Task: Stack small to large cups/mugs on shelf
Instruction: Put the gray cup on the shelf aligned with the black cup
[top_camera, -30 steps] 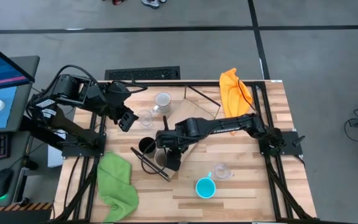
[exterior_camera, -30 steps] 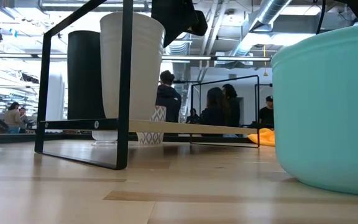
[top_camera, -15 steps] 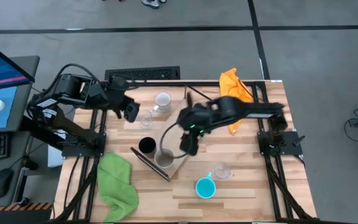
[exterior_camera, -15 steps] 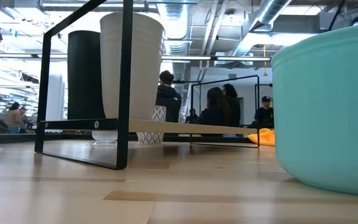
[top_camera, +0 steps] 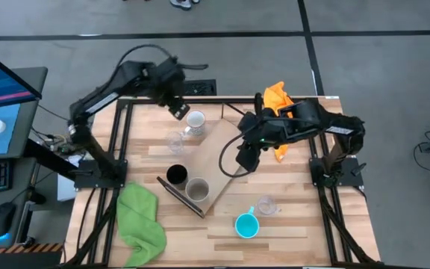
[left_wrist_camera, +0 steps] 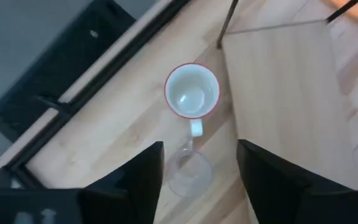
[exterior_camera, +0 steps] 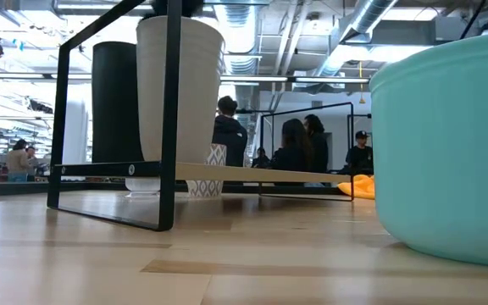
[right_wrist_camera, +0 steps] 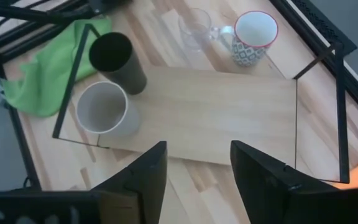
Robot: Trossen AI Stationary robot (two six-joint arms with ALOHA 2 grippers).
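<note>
We see the tall black cup (top_camera: pixel 175 175) and beige-grey cup (top_camera: pixel 196 190) standing on the long light-wood shelf (top_camera: pixel 222 153). The left gripper (top_camera: pixel 178 109) hovers wide beside the white red-rimmed mug (top_camera: pixel 195 120) — the right gripper (top_camera: pixel 243 159), also wide, hangs empty above the shelf.

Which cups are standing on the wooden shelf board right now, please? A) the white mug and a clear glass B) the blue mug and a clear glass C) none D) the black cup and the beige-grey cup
D: the black cup and beige-grey cup stand together at one end of the shelf; the white mug sits beyond it.
</note>
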